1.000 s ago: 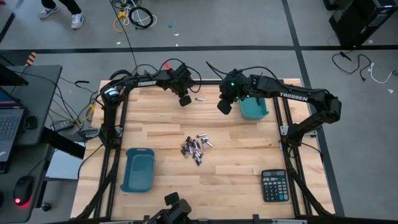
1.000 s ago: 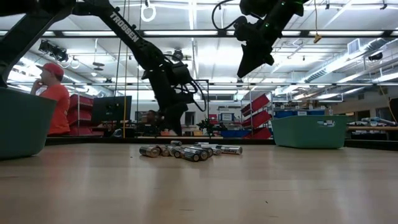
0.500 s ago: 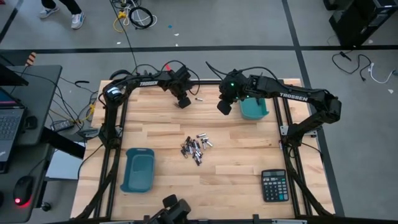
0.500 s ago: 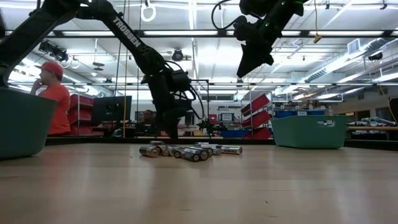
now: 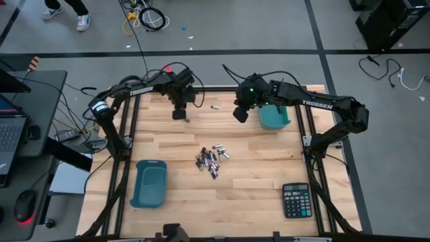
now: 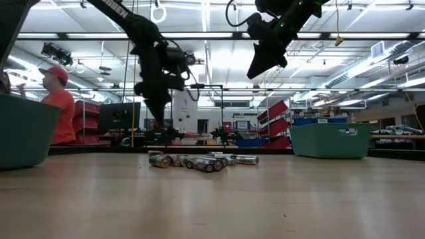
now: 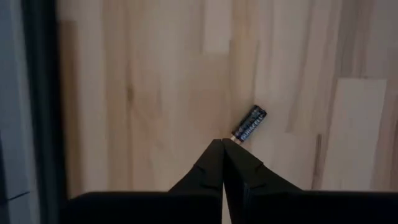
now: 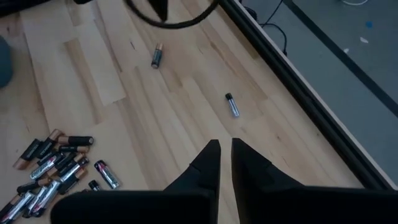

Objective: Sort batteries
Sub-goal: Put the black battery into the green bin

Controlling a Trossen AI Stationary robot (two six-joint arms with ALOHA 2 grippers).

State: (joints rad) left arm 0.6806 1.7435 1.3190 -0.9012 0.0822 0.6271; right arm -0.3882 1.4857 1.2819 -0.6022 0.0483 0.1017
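Left end effector (image 5: 179, 115) hovers closed near table's (image 5: 269, 195) far edge.

two teal bins (image 5: 149, 183), calculator (image 5: 295, 200), laptop (image 5: 9, 134)

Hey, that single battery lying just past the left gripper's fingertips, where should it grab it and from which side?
Mid-barrel, from straight above, one finger on each long side. The battery lies flat and slantwise on the table with bare wood all round, so its long sides are free while its ends offer little hold. The left gripper is shut and would need opening first.
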